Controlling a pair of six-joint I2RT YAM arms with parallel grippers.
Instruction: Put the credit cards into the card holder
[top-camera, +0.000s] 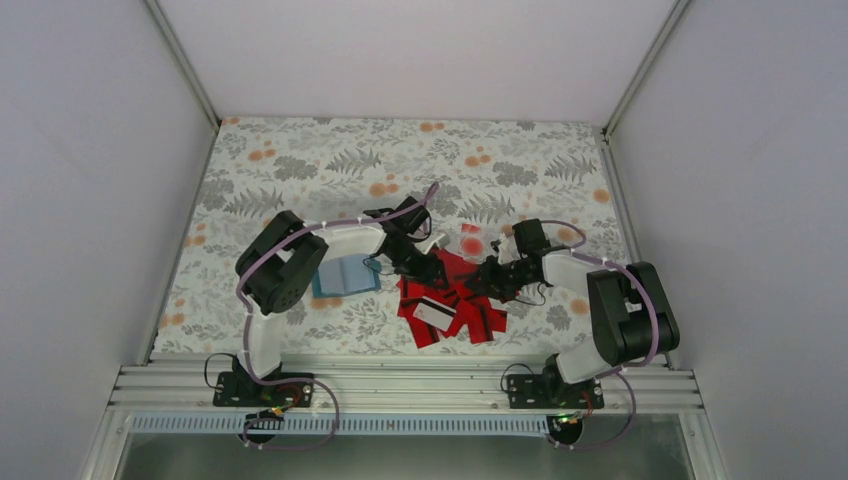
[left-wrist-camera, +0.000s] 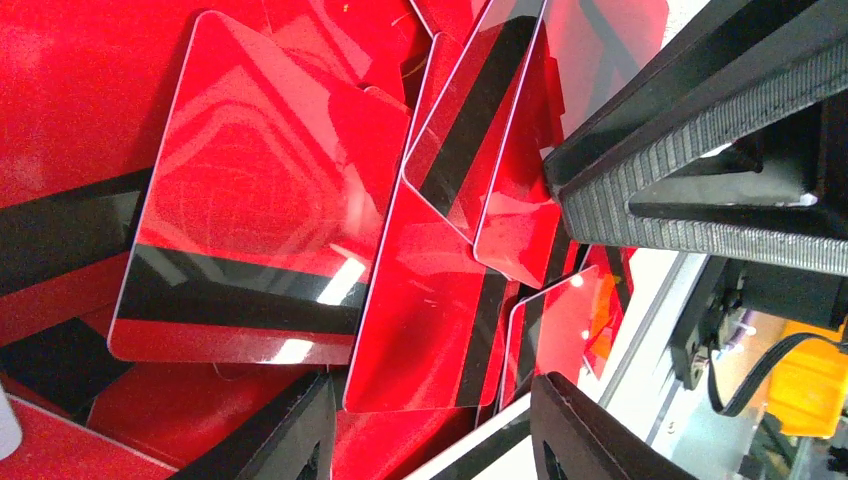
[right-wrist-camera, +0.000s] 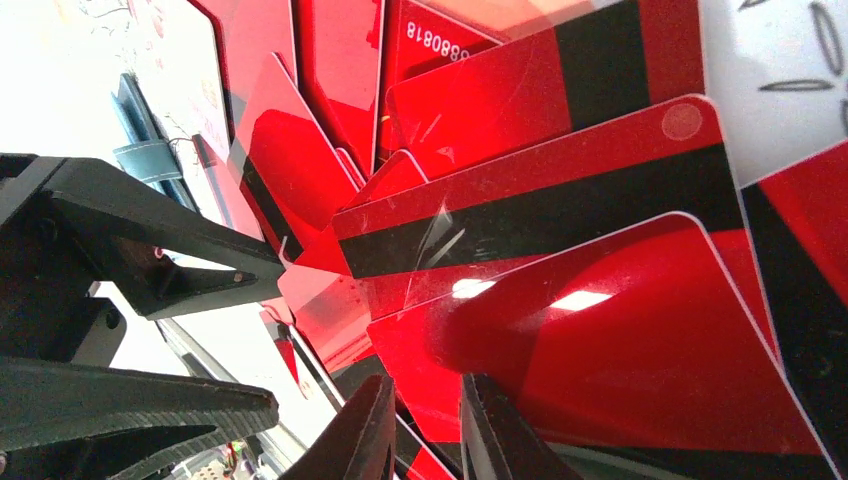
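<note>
The credit cards (top-camera: 450, 300) lie in a loose red pile at the table's front middle, some with black stripes. One white-faced card (top-camera: 433, 311) lies on the pile. The teal card holder (top-camera: 345, 275) lies open just left of the pile, under the left arm. My left gripper (top-camera: 428, 265) is half open, low over the pile's left edge (left-wrist-camera: 435, 430), holding nothing. My right gripper (top-camera: 490, 280) is at the pile's right edge. Its jaws stand a narrow gap apart (right-wrist-camera: 428, 430), with a red card's corner (right-wrist-camera: 500, 340) showing in the gap.
A white card with a red spot (top-camera: 470, 243) lies behind the pile. The two grippers face each other closely across the pile; the right one's fingers (left-wrist-camera: 690, 150) fill the left wrist view's upper right. The table's metal front rail (top-camera: 400, 385) is near.
</note>
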